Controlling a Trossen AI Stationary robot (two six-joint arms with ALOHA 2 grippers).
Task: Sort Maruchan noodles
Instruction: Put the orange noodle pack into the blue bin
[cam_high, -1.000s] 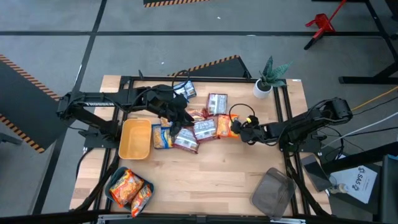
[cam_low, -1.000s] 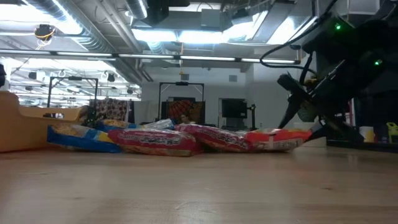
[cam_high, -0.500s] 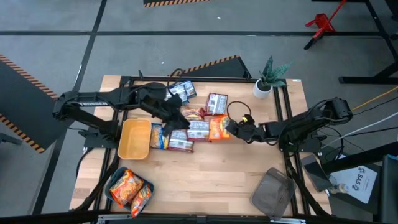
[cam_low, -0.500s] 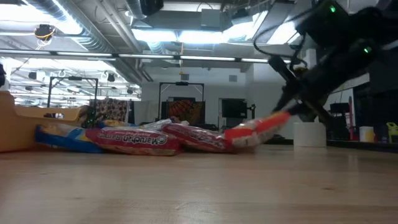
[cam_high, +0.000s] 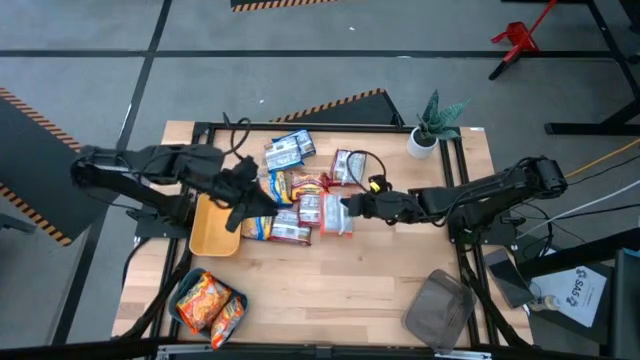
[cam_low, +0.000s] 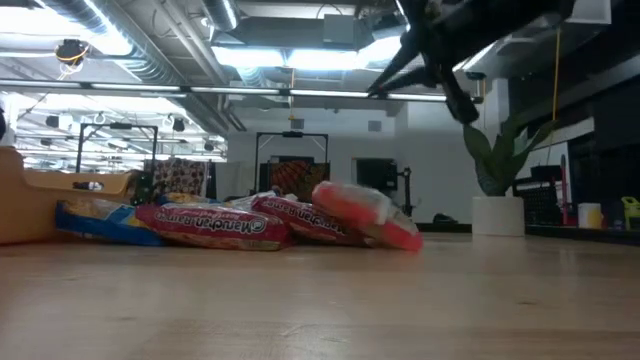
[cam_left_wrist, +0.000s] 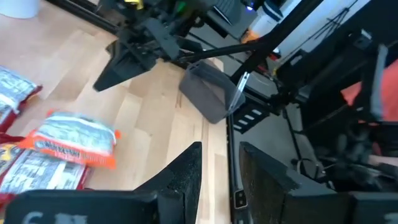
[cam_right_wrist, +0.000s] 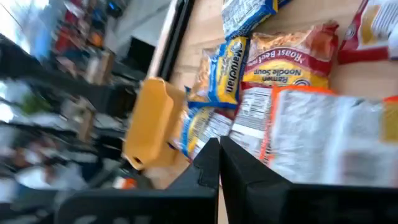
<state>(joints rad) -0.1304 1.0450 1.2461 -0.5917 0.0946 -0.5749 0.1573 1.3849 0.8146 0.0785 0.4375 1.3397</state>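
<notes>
Packets (cam_high: 300, 195): we see a loose pile on the middle of the wooden surface (cam_high: 340, 280), between the two arms; several overlap.
Orange packet (cam_high: 337, 215): lies at the pile's right edge, below the right gripper; in the low view (cam_low: 365, 212) it sits tilted, one end propped on its neighbours.
Blue packets (cam_high: 289, 150): two lie at the far side of the pile.
Right gripper (cam_high: 350, 204): reaches in from the right, well above the orange packet; in its wrist view the fingers (cam_right_wrist: 208, 165) look closed together with nothing between them.
Left gripper (cam_high: 240, 200): over the yellow tray's inner edge, beside the pile; its wrist view shows fingers (cam_left_wrist: 186, 177) slightly apart and empty, we think, though the view is blurred.
Yellow tray (cam_high: 213, 225): left of the pile, touching its blue-yellow packets (cam_high: 262, 226).
Teal tray (cam_high: 180, 298): near-left corner, holding two orange packets (cam_high: 208, 300).
Grey tray (cam_high: 438, 308): near-right corner.
Plant (cam_high: 432, 122): white pot at the far-right corner.
</notes>
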